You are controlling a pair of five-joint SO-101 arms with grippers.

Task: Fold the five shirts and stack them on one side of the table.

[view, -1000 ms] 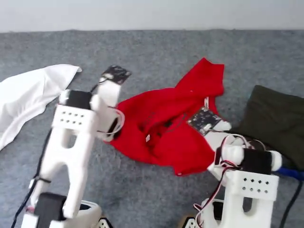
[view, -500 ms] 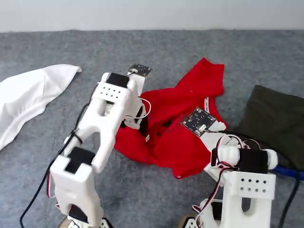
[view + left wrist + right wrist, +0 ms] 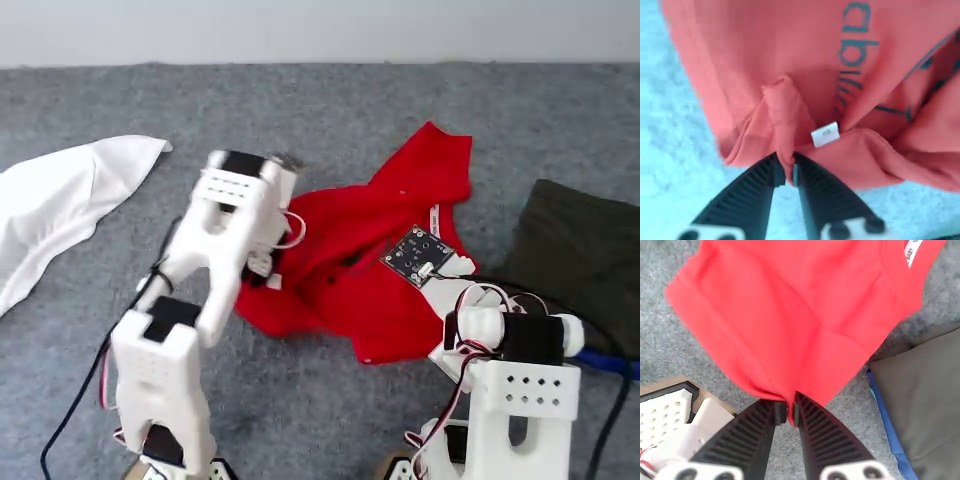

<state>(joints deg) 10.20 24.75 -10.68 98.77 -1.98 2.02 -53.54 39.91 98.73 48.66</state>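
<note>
A crumpled red shirt [image 3: 370, 250] lies in the middle of the grey table. My left gripper [image 3: 787, 172] is shut on a pinched fold of the red shirt [image 3: 790, 90], beside a small white tag [image 3: 825, 134]. In the high view the left arm [image 3: 230, 230] stands over the shirt's left part. My right gripper [image 3: 786, 412] is shut on the hem of the red shirt [image 3: 800, 315]; its arm [image 3: 500, 340] sits at the shirt's near right edge. A white shirt [image 3: 60, 205] lies at the far left and a dark green shirt [image 3: 575, 250] at the right.
The dark green shirt [image 3: 920, 400] rests on something blue [image 3: 887, 440] close to the right gripper. A white perforated arm base [image 3: 670, 415] lies near it. Bare grey carpet [image 3: 330, 110] runs along the back and front left.
The left arm swung in from the left over the red shirt and closed on a fold. The shirt's near edge has shifted slightly left. The right arm barely moved.
</note>
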